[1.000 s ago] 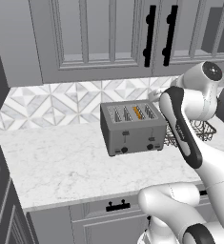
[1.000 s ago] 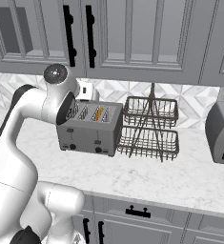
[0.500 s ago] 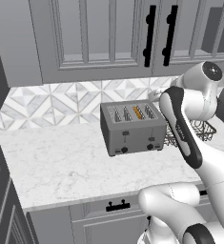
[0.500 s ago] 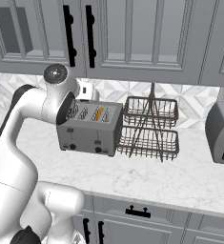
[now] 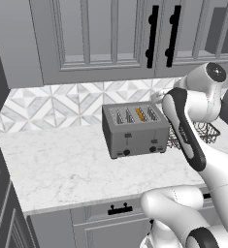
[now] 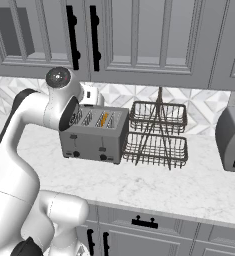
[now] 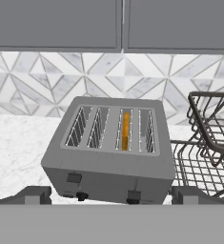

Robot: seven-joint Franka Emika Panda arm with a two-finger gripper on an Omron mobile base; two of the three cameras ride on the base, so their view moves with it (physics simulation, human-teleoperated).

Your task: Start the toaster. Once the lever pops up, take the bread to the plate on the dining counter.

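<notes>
Marble-white worktop (image 5: 62,167) runs left to right under grey wall cabinets (image 5: 96,38) with black handles, and a tiled backsplash (image 5: 47,104) of grey and white diamonds lines the far wall. On it, towards the far side, sits the toaster (image 5: 135,130), a boxy grey metal unit whose long axis lies left to right along the wall. Its front face, with two slider levers and two small black knobs, looks towards the near edge of the worktop, and its four slots run front to back across the top. Just to the right of the toaster stands a two-tier dark wire rack (image 6: 156,134), its lower basket close against the toaster's right end. Further right, at the edge of the right base view, is a grey appliance (image 6: 233,140) with a dark front.

The white arm bends over the near right of the worktop, and the gripper (image 7: 111,193) hangs just in front of the toaster's front face, above the counter and clear of the levers. Its two dark fingertips (image 7: 35,194) stand wide apart at the bottom of the hand view, one below the toaster's left corner and one below its right, with nothing between them.

The bread (image 7: 126,131), a thin orange-tan slice, stands on edge in the third slot from the left, sunk low so that its top edge lies below the slot's rim. Its long axis follows the slot, front to back.
</notes>
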